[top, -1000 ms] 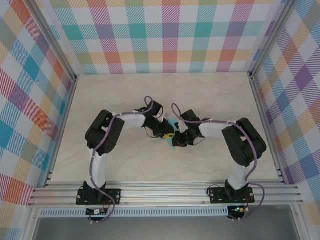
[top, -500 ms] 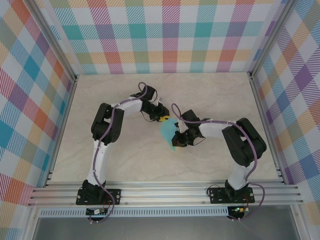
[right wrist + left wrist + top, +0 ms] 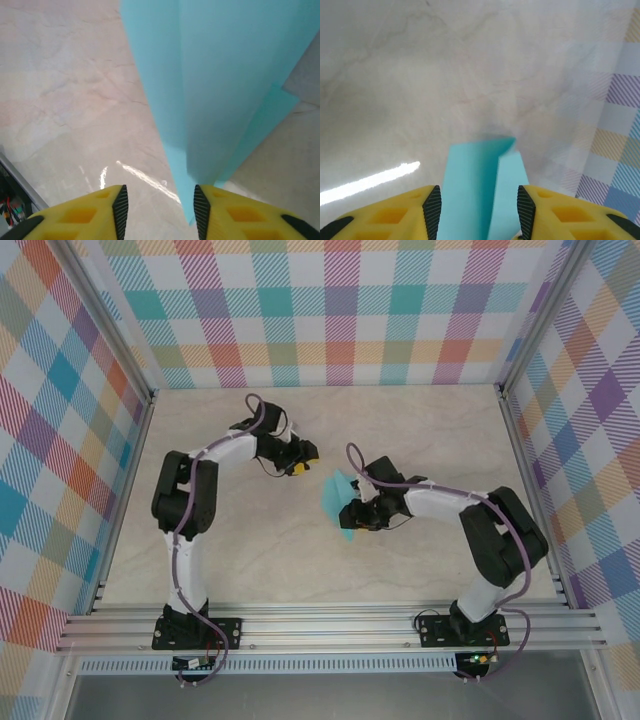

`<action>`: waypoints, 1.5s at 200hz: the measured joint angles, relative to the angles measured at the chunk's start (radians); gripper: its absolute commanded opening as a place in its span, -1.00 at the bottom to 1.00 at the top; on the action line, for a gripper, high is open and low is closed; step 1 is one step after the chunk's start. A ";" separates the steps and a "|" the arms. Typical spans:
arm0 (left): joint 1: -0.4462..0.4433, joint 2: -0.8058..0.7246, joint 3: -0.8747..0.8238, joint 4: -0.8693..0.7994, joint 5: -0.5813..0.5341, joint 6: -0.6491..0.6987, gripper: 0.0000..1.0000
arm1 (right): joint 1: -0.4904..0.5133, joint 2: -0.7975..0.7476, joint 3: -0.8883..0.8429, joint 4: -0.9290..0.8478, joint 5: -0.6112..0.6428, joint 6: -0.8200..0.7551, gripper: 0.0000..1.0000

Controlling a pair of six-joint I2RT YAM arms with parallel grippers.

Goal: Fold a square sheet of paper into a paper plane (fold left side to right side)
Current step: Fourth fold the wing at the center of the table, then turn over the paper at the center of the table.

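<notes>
The square sheet of paper, light turquoise, lies folded into a narrow pointed paper plane [image 3: 338,498] with a centre crease, near the middle of the table. My left gripper [image 3: 303,462] stands open up and to the left of it, apart from it. In the left wrist view the paper plane [image 3: 470,185] shows through the gap of the left gripper [image 3: 479,200], untouched by either pad. My right gripper [image 3: 352,518] is open at the plane's near right edge. In the right wrist view the plane [image 3: 220,75] runs down to a point beside the right finger of the right gripper [image 3: 159,200].
The marble-patterned tabletop [image 3: 250,560] is walled by checked panels [image 3: 340,310] at the back and both sides. An aluminium rail [image 3: 330,625] runs along the near edge, where the arm bases stand.
Both grippers have opened. The left arm has drawn back up and to the left, away from the paper. The folded paper now lies more spread out beside the right gripper.
</notes>
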 measured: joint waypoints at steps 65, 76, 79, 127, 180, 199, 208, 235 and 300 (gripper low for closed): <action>-0.071 -0.088 -0.180 0.108 0.044 -0.018 -0.09 | -0.161 -0.262 -0.034 -0.013 0.085 -0.009 0.40; -0.102 -0.053 -0.180 0.136 0.048 -0.030 -0.12 | -0.170 -0.273 -0.064 0.010 0.085 0.006 0.40; -0.110 -0.043 -0.180 0.145 0.048 -0.036 -0.13 | -0.170 -0.274 -0.074 0.016 0.083 0.016 0.40; -0.182 0.062 -0.133 0.189 0.064 -0.072 -0.18 | -0.171 -0.274 -0.134 0.055 0.058 0.074 0.40; -0.193 0.132 -0.063 0.208 0.074 -0.088 -0.47 | -0.171 -0.289 -0.146 0.078 0.044 0.081 0.40; -0.198 0.137 -0.061 0.206 0.070 -0.090 -0.65 | -0.181 -0.302 -0.155 0.095 0.025 0.087 0.44; -0.200 0.137 -0.061 0.206 0.070 -0.082 -0.73 | -0.191 -0.310 -0.166 0.113 0.008 0.094 0.50; -0.200 0.126 -0.063 0.204 0.062 -0.073 -0.88 | -0.251 -0.338 -0.219 0.185 -0.061 0.121 0.84; -0.163 -0.232 -0.065 0.200 -0.004 -0.036 -0.84 | -0.314 -0.360 -0.244 0.378 -0.321 0.182 0.99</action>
